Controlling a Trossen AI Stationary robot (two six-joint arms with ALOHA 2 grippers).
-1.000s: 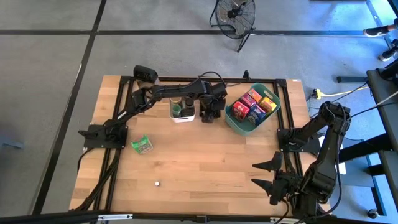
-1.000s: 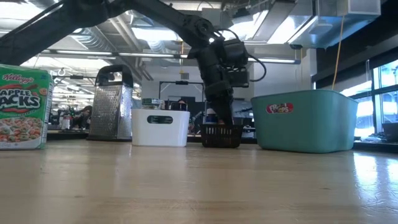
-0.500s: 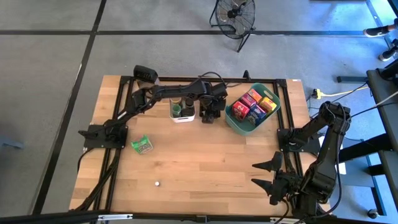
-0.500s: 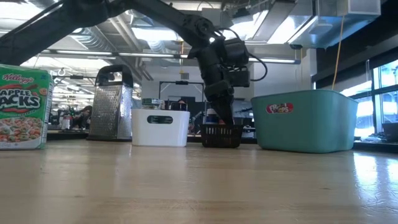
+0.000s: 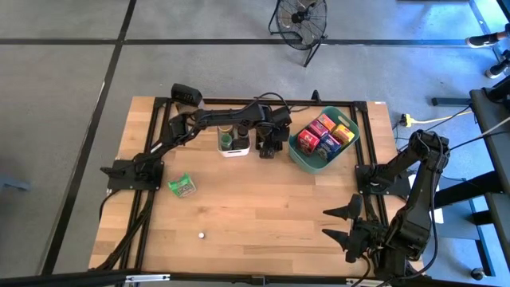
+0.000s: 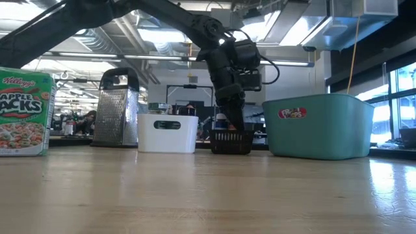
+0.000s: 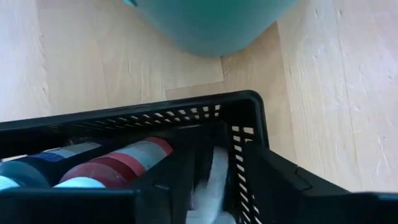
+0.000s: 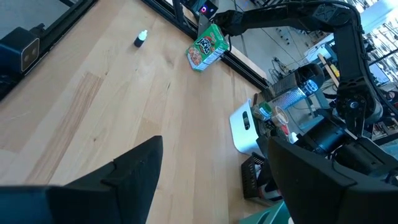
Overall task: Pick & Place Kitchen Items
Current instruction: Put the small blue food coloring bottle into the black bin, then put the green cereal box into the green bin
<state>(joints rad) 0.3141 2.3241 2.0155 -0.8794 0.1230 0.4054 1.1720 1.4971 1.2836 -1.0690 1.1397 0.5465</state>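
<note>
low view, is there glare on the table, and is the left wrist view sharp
Low view: window light puts a pale sheen on the table at right, past the teal basket. Left wrist view: the black tray rim is fairly clear; the near gripper fingers are soft and dark.

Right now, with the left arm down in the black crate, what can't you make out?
- Left gripper: high view, wrist hides its fingertips; whether it holds anything is unclear.
- Black crate: left wrist view, walls and picture edge cut off the capped bottles.
- White bin: low view, wall hides contents.
- Small white item: high view, too small to identify.
</note>
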